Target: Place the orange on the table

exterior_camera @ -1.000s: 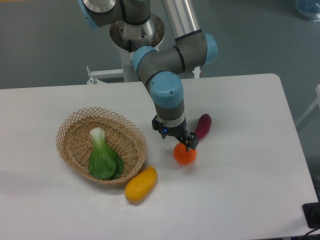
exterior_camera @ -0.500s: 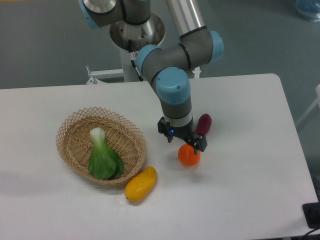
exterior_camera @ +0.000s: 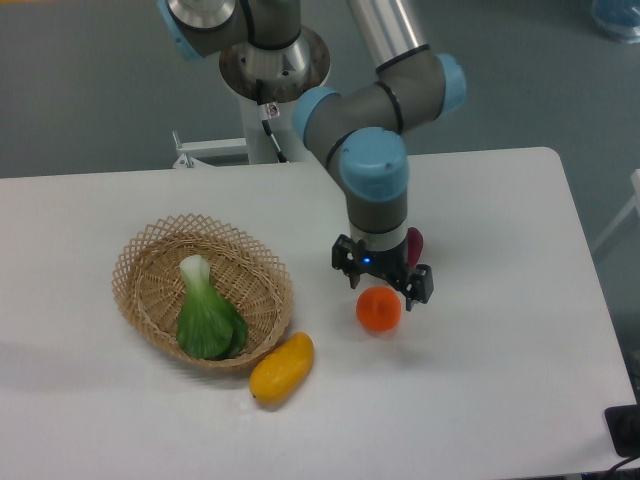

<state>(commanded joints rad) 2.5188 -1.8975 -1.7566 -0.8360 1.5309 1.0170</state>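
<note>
The orange [exterior_camera: 378, 310] is a small round bright orange ball. It rests on the white table [exterior_camera: 500, 330], right of the basket. My gripper [exterior_camera: 384, 288] points down just above and behind it. Its fingers [exterior_camera: 420, 286] stand spread wider than the orange, one on each side, and do not touch it. The gripper is open and holds nothing.
A wicker basket [exterior_camera: 140, 265] with a green bok choy [exterior_camera: 207, 315] stands at the left. A yellow-orange oval fruit [exterior_camera: 281, 367] lies at the basket's front right. A dark purple eggplant [exterior_camera: 414, 243] lies right behind the gripper, mostly hidden by it.
The gripper carried the orange a little to the right, then opened its fingers and let it go. The orange now sits free on the table.
</note>
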